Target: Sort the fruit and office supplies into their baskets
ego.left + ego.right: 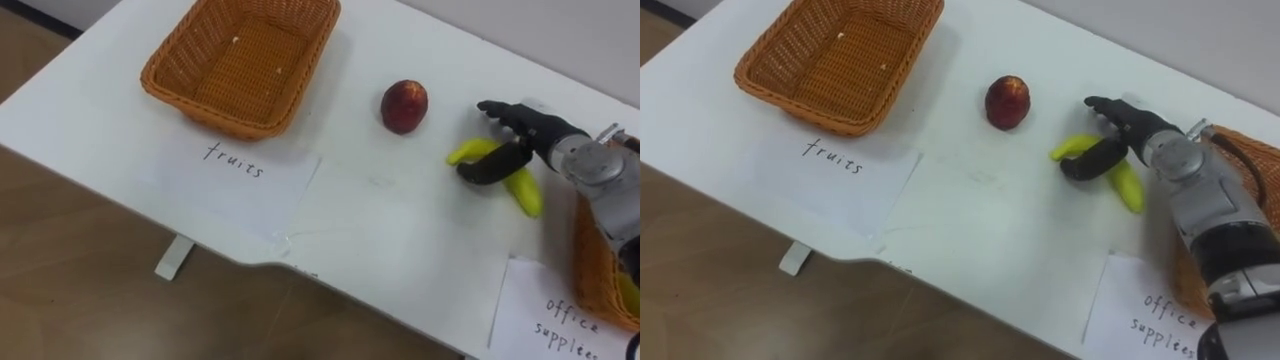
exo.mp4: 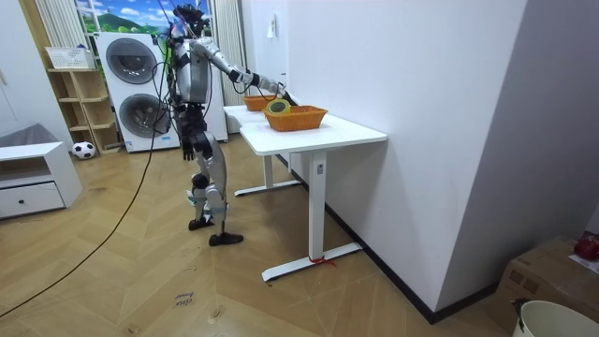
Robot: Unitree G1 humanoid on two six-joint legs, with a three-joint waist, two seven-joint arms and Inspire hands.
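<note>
A yellow banana [image 1: 524, 190] lies on the white table [image 1: 400, 230], right of a red apple [image 1: 404, 106]. My right hand [image 1: 530, 125] reaches in from the right and rests over the banana, open. Its fingers stretch out past the fruit and its thumb [image 1: 492, 168] lies across the banana's middle. The banana still lies flat on the tabletop. The wicker fruit basket [image 1: 170, 90] stands at the far left behind a paper label [image 1: 235, 165] reading "fruits". The office-supplies basket [image 1: 592, 270] shows at the right edge. In the room view my left hand [image 2: 190, 147] hangs by my side.
A second paper label [image 1: 555, 315] for office supplies lies by the table's front right edge. The table's front edge runs close below both labels, with wooden floor [image 1: 90, 290] beyond. In the room view I stand at the table, with washing machines [image 2: 131, 84] behind me.
</note>
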